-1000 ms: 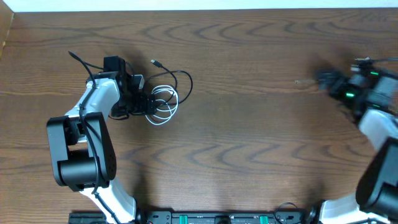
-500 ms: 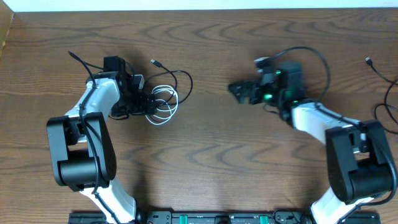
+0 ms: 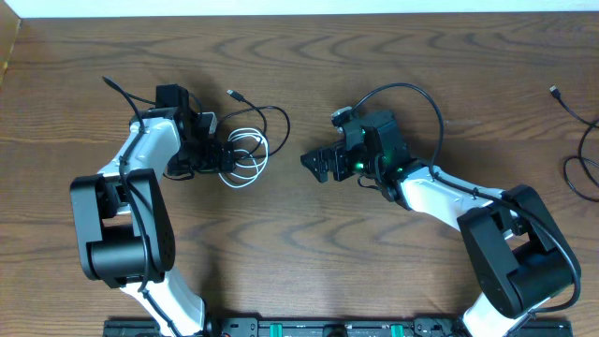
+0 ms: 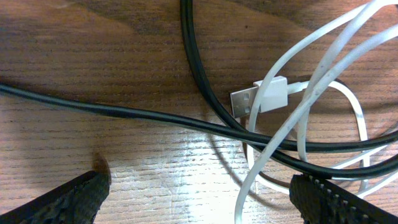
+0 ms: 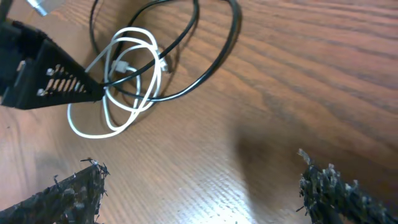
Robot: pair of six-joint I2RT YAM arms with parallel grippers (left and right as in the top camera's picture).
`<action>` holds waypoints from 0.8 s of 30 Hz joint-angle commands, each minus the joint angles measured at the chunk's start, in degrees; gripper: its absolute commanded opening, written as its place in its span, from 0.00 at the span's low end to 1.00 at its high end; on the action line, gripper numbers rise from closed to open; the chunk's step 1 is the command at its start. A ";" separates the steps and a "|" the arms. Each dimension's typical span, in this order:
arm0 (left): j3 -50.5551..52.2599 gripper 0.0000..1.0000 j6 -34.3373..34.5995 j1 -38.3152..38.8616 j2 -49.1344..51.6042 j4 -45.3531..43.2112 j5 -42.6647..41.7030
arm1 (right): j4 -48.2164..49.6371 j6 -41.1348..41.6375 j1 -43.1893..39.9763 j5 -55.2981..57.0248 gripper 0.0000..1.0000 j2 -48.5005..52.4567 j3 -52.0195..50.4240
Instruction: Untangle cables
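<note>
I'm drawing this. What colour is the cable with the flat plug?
The cable is white; the left wrist view shows it best.

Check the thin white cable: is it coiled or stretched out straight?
Coiled. The thin white cable loops over itself on the wooden table, and a thin black cable crosses through its loops.

On the table (image 3: 374,271) the tangled cables (image 3: 247,150) lie left of centre, left gripper (image 3: 223,155) over them, right gripper (image 3: 314,165) to their right; another cable (image 3: 587,140) by the right edge.
</note>
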State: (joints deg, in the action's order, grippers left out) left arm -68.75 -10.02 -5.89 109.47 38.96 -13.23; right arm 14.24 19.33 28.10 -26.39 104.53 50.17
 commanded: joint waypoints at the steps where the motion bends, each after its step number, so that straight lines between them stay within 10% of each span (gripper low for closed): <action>1: 0.31 0.98 0.72 -0.04 0.72 0.15 -0.28 | -0.04 0.35 0.02 2.08 0.99 0.17 0.17; 24: 0.28 0.98 7.93 -0.04 0.63 -2.10 -3.28 | -0.35 0.28 0.02 2.54 0.99 0.17 0.17</action>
State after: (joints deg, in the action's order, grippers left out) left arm -68.69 -7.66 -5.89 109.47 34.74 -14.35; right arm 13.96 19.33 28.08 -24.34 104.53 50.17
